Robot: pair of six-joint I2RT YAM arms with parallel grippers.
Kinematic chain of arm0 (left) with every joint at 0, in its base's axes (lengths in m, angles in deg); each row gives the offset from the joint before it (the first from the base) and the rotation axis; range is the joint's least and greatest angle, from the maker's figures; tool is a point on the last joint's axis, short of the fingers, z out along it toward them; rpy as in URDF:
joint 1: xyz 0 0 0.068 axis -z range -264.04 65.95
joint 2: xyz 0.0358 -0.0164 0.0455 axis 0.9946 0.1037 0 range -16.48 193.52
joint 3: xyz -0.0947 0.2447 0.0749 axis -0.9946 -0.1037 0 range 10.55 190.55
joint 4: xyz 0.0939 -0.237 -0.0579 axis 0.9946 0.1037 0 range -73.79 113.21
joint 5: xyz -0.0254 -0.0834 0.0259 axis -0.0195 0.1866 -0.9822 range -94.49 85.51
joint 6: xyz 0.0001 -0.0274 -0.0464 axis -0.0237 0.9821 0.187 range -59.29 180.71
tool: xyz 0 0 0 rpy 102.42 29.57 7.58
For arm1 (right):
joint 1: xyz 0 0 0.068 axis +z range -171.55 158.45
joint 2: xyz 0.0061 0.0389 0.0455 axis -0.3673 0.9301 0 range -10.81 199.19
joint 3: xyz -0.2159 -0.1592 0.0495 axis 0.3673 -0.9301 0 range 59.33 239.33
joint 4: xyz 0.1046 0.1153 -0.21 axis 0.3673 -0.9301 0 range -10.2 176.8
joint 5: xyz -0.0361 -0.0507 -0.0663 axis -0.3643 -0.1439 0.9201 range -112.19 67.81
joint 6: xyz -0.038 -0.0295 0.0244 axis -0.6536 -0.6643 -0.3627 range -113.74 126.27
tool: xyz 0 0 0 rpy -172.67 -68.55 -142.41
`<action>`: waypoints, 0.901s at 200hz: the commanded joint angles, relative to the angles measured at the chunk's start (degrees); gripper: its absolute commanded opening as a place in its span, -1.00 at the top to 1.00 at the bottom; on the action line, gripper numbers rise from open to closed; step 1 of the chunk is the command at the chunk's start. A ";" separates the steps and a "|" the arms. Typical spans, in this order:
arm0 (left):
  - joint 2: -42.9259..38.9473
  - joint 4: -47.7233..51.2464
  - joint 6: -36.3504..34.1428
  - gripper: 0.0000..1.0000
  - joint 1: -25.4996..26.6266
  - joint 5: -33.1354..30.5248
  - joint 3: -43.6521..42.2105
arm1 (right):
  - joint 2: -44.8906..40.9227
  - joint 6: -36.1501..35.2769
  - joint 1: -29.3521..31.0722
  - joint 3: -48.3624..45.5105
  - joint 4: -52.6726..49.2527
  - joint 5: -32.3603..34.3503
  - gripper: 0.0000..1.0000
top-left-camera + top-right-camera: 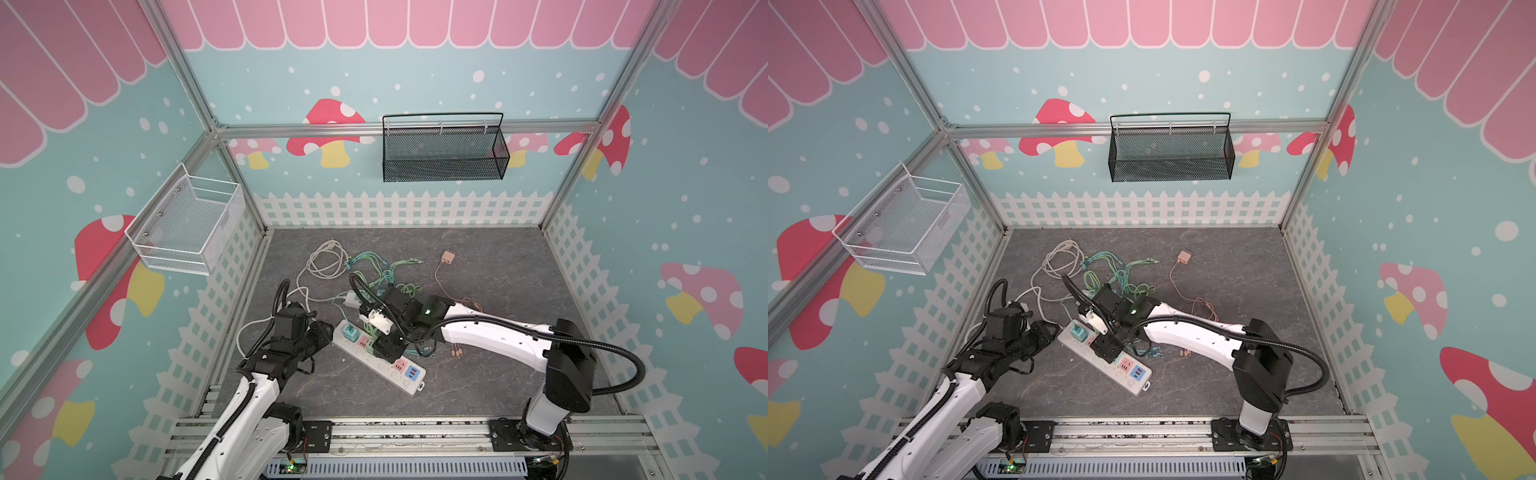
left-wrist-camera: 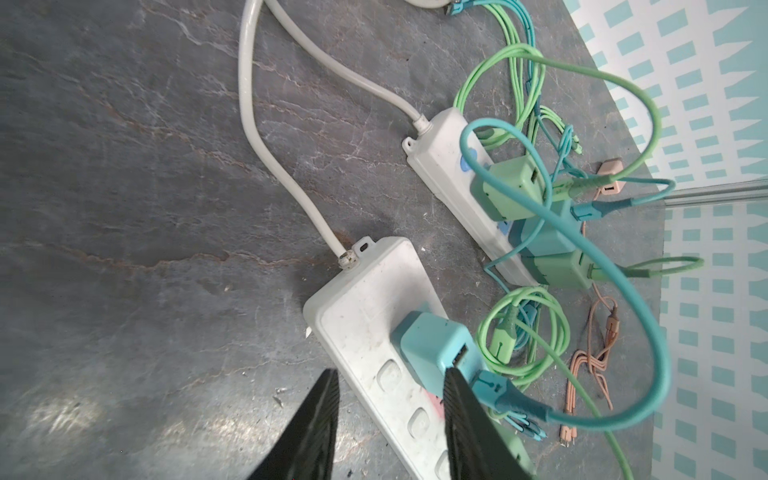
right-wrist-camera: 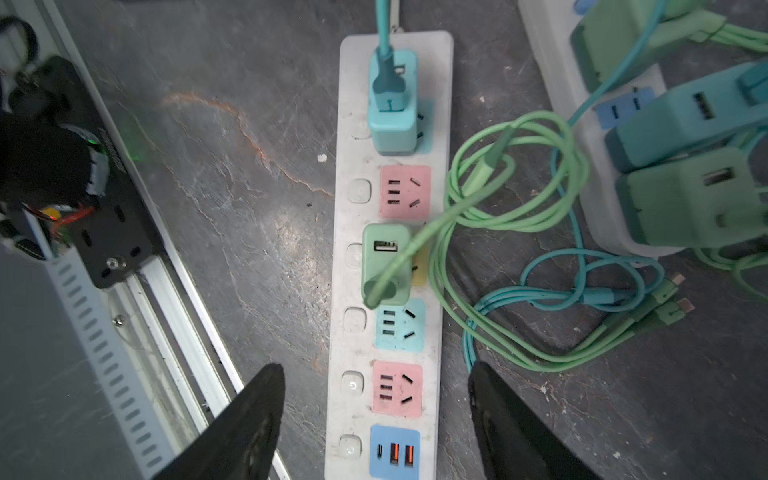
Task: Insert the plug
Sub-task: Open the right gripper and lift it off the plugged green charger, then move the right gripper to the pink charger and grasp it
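A white power strip (image 3: 345,291) lies on the grey table, also seen in both top views (image 1: 409,388) (image 1: 1136,388). A green plug (image 3: 384,266) with a green cable sits in the strip's yellow socket. A teal plug (image 3: 392,108) (image 2: 432,349) (image 1: 348,332) sits in the end socket. My right gripper (image 3: 376,374) (image 1: 386,347) hovers over the strip, open, one finger on each side of it and holding nothing. My left gripper (image 2: 388,386) (image 1: 330,328) is open at the strip's cable end. One of its fingers (image 2: 457,399) is near the teal plug, the other over the table.
A second white strip (image 2: 440,166) (image 3: 552,83) with green and teal plugs lies just behind. Green and teal cables (image 1: 386,270) tangle there, beside a white cable coil (image 1: 328,259) and a beige adapter (image 1: 448,257). A black basket (image 1: 444,153) and a white basket (image 1: 187,224) hang on the walls.
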 commanded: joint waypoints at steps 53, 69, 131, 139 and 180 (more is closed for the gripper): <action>-6.13 4.91 -1.46 -0.07 -0.69 2.20 5.42 | -8.59 8.55 -15.46 -5.70 9.11 13.70 -0.51; -6.71 5.53 -2.35 -0.18 -0.73 3.27 6.46 | -9.55 10.80 -17.39 -7.52 12.92 16.58 -0.56; -9.88 9.61 -6.26 -0.41 -0.78 3.36 10.60 | -2.14 15.95 -24.69 -6.68 19.85 24.21 -0.75; -10.06 10.31 -6.53 -0.42 -0.78 3.54 11.06 | -0.77 17.12 -25.82 -6.08 20.48 24.68 -0.78; -11.58 14.98 -8.36 -0.45 -0.78 3.87 13.02 | 6.25 25.34 -30.69 -2.92 21.53 25.53 -0.88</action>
